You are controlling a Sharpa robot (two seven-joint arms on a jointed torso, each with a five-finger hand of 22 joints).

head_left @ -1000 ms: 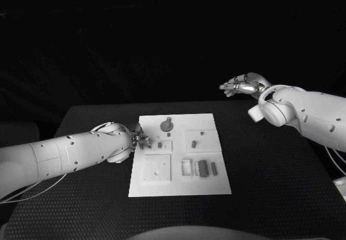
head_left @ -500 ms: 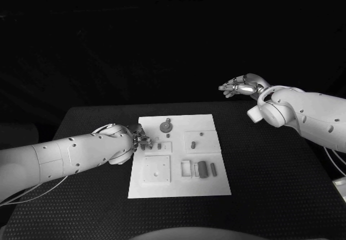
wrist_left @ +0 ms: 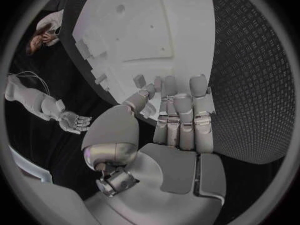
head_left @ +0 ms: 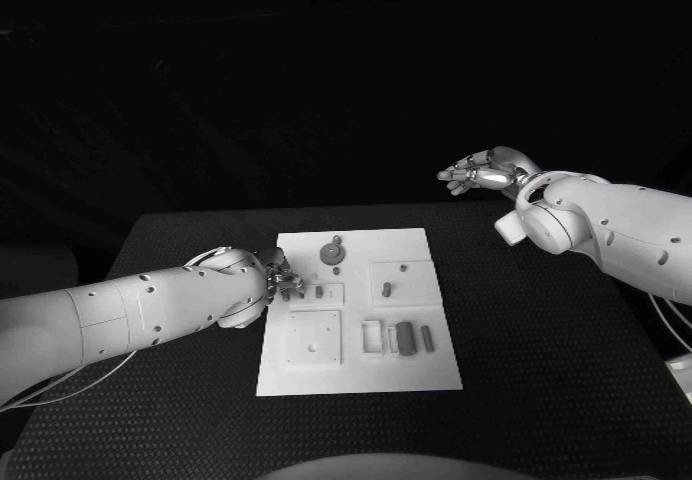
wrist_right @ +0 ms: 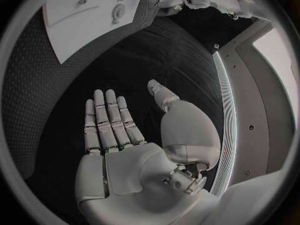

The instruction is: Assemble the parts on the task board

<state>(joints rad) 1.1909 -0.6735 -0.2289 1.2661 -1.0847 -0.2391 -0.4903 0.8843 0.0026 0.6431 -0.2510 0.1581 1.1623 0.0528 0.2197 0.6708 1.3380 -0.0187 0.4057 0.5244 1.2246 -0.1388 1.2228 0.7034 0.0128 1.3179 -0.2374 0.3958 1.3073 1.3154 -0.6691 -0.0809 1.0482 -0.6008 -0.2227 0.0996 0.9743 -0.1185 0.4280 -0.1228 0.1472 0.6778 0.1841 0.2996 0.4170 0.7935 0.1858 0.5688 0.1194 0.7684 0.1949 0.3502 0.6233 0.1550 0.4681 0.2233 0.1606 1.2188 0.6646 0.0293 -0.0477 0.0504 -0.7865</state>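
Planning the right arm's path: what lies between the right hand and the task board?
In the head view, only bare black table lies between the raised, empty right hand and the task board; the right wrist view shows the same.

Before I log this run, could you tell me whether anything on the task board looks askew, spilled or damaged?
Nothing stands out. The task board lies flat and square on the table, its grey parts resting on it. The left hand sits at its edge; the right hand hangs open, away from it.
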